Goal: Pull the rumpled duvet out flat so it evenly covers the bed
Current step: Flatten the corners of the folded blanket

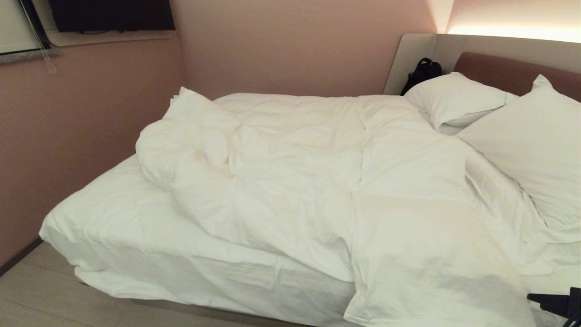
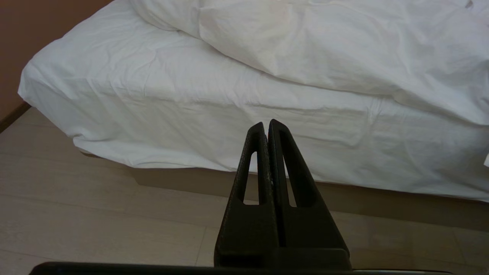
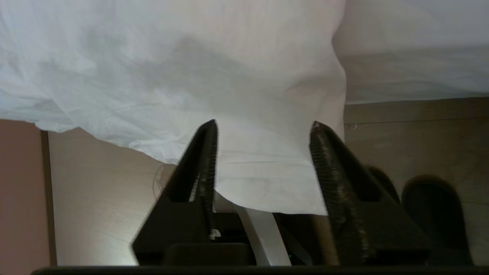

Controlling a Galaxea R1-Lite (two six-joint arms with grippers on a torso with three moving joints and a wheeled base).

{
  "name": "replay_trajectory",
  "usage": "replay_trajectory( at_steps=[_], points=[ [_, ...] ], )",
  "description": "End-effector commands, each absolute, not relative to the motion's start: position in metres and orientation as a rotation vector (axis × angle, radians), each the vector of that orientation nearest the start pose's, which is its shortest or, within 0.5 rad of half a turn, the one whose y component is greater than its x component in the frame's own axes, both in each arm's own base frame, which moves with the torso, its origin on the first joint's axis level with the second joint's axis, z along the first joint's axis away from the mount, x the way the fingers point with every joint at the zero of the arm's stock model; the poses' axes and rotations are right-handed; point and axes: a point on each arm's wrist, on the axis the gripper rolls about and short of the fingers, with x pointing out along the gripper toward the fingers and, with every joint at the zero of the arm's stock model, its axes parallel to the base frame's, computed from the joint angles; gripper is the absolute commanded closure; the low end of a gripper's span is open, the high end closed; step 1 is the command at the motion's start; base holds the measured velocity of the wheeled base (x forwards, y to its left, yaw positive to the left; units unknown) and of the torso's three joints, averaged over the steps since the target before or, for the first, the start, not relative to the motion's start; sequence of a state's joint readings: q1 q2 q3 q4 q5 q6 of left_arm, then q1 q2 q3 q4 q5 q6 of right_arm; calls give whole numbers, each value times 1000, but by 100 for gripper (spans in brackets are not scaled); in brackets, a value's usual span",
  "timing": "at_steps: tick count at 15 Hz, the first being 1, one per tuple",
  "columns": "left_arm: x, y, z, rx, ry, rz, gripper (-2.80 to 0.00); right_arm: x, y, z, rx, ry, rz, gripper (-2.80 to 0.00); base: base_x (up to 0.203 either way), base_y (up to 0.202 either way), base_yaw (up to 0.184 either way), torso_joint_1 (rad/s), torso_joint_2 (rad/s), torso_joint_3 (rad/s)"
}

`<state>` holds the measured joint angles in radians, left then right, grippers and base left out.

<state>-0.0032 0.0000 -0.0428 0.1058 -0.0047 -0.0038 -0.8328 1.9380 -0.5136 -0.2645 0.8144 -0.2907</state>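
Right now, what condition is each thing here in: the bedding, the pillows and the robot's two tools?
duvet: rumpled, bunched toward the wall, one corner hanging over the near edge.
bed: sheet bare at the foot end.
pillows: two, lying at the headboard.
left tool: shut, empty, pointing at the mattress side.
right tool: open, empty, above the duvet's hanging corner.

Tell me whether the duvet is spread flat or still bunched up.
Bunched up. The duvet is heaped and wrinkled mid-bed, leaving bare sheet at the foot, while one corner hangs over the near side.
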Motion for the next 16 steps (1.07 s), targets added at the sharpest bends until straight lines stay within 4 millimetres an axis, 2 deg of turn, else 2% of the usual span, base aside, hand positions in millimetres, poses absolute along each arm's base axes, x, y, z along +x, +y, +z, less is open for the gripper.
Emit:
replay_trajectory(
  at_steps=[1, 7, 11, 16],
  points=[
    [-26, 0, 76, -5, 64, -8, 0, 178, -171, 23, 563, 771, 135, -280, 0, 0, 0, 0, 0, 0],
    [-26, 0, 76, -5, 64, -8, 0, 182, -174, 9, 571, 786, 175, -280, 0, 0, 0, 0, 0, 0],
    [-26, 0, 76, -5, 63, -8, 0, 184, -176, 9, 571, 787, 177, -280, 0, 0, 0, 0, 0, 0],
    [-26, 0, 76, -5, 63, -8, 0, 193, -164, 8, 541, 829, 206, -280, 0, 0, 0, 0, 0, 0]
  ],
)
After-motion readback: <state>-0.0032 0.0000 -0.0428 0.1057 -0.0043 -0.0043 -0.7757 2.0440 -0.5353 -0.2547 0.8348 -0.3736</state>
